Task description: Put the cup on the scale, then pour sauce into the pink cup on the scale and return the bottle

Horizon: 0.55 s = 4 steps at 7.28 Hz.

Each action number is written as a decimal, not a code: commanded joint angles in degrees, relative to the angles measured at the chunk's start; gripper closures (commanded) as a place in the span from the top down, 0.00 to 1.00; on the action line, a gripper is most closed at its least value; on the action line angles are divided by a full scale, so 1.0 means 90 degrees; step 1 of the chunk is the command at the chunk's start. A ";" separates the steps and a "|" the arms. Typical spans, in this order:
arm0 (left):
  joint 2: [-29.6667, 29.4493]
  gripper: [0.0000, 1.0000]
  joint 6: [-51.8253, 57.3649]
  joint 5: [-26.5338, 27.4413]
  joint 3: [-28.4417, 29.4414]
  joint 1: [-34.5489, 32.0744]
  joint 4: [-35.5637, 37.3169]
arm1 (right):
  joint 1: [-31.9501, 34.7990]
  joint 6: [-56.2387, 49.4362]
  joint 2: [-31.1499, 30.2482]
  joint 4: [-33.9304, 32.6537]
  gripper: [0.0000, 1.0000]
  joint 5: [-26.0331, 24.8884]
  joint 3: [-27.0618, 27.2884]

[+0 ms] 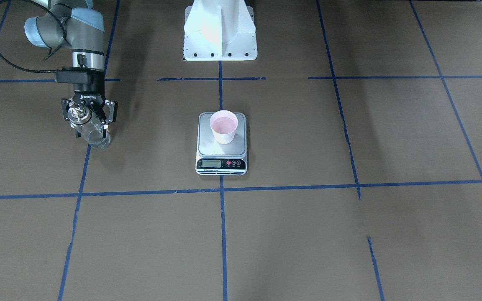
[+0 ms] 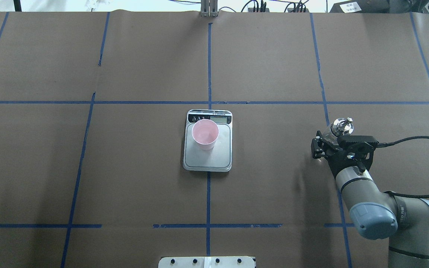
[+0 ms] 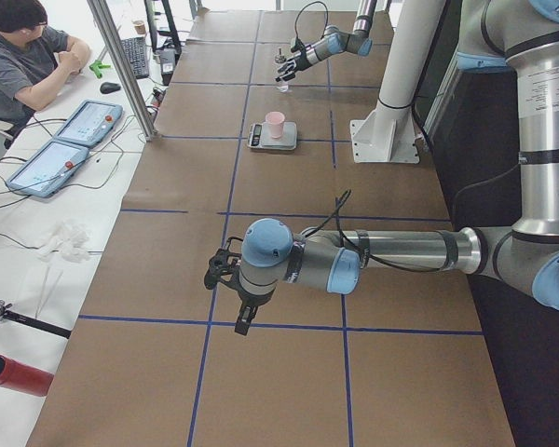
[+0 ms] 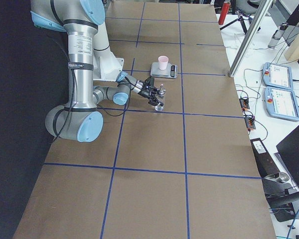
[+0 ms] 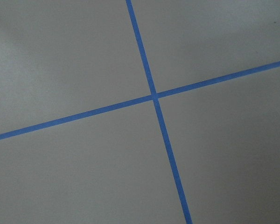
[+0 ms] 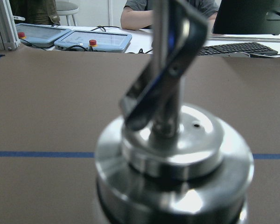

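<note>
Right fingers clamped on bottle, left fingers open and empty, cup upright on scale

Table covered in brown paper, gridded by blue tape lines, scale laid over one line, white pedestal mounted on the scale's robot side.

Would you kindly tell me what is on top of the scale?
Only the pink cup stands upright on the platform of the scale. The steel beneath its base is hidden.
</note>
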 commanded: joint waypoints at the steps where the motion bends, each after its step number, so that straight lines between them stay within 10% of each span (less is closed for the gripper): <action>1: 0.0000 1.00 0.0000 0.0000 0.0000 0.0000 0.0000 | -0.0012 0.0005 0.0004 0.0010 0.17 0.0001 -0.0010; 4: 0.0000 1.00 0.0000 0.0000 0.0000 0.0000 0.0000 | -0.0012 0.0005 0.0004 0.0010 0.62 0.0001 0.0000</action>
